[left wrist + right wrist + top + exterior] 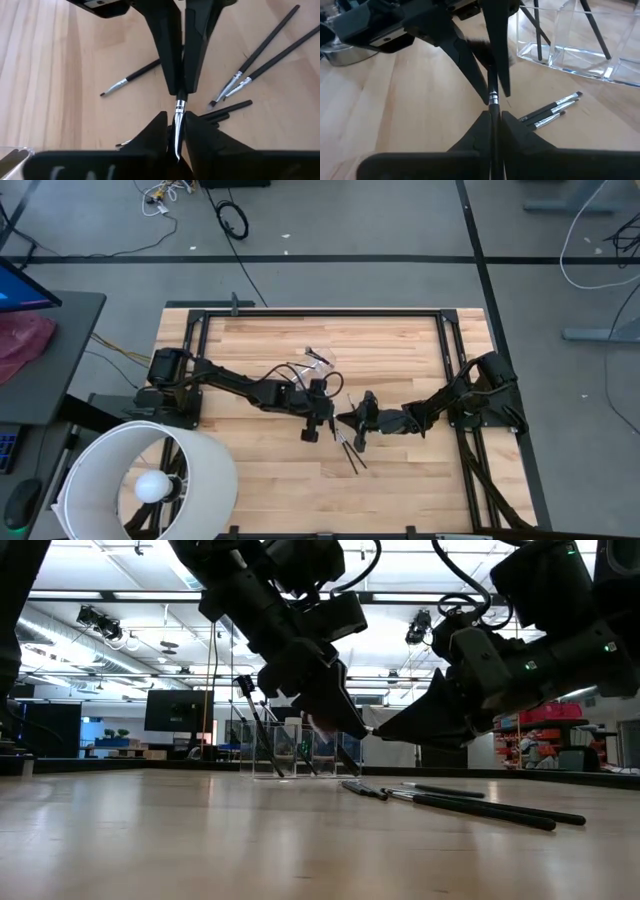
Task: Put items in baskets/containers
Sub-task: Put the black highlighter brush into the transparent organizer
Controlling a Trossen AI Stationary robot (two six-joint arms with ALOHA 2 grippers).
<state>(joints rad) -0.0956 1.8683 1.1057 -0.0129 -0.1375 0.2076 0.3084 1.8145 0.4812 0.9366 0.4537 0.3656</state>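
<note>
A slim dark makeup brush with a silver ferrule [179,106] hangs above the table's middle. My left gripper [175,122] and my right gripper [492,116] are both shut on it, tips nearly meeting [370,732]. In the high view the left gripper [328,418] comes from the left and the right gripper [352,420] from the right. Several loose brushes [352,452] lie flat on the wood just nearer. The clear container [570,45], with brushes leaning inside it, stands just beyond the grippers. My left gripper pinches the brush between its two fingers, right beside the silver ferrule [178,112]. Its fingers slant down from the table's left, along the brush. The brush is clear of the table. My right gripper pinches the dark handle [493,107] between its two fingers, just short of the ferrule. It comes nearly level from the table's right, fingers lying along the brush. The brush bridges the short gap to the left fingers [470,65].
A big white lampshade [150,480] stands at the near left corner. Black frame rails [448,360] run along the table's far and right sides. Loose brushes [470,802] lie on the wood near the grippers. Bare wood [260,490] lies toward the near edge.
</note>
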